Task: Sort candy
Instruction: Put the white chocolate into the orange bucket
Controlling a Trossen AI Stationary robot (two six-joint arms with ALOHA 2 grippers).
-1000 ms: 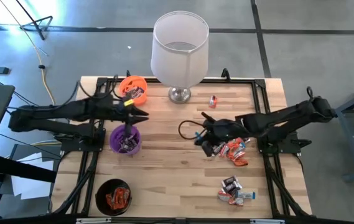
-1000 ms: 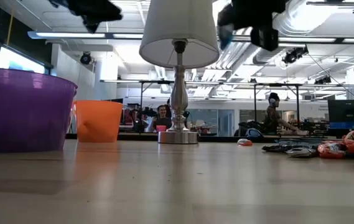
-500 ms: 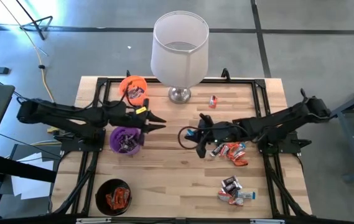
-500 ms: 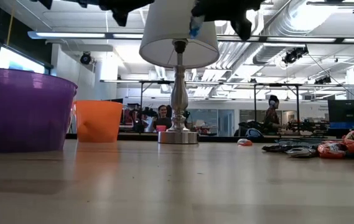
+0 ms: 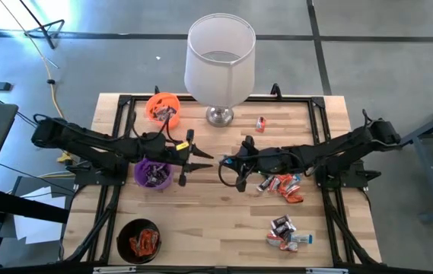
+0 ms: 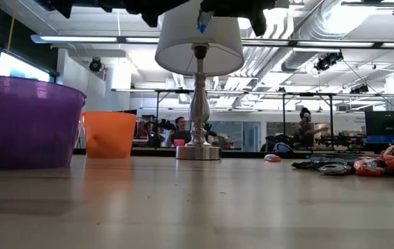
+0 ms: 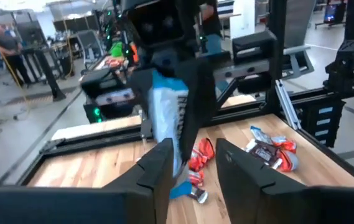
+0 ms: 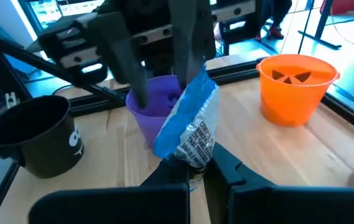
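Right wrist view: right gripper (image 8: 192,167) pinched a blue-silver candy (image 8: 189,127); left gripper (image 5: 201,160) gaped just short of it (mid-table).

Since a second ago the left gripper (image 5: 198,159) is out past the purple cup (image 5: 153,172) toward table centre, away from the orange cup (image 5: 163,107), its fingers now spread apart. The right gripper (image 5: 230,163) is off the candy pile (image 5: 283,183), moved leftward, meeting the left one mid-table. It carries a blue-and-silver candy (image 8: 188,129), now just ahead of the left fingers (image 7: 158,167).
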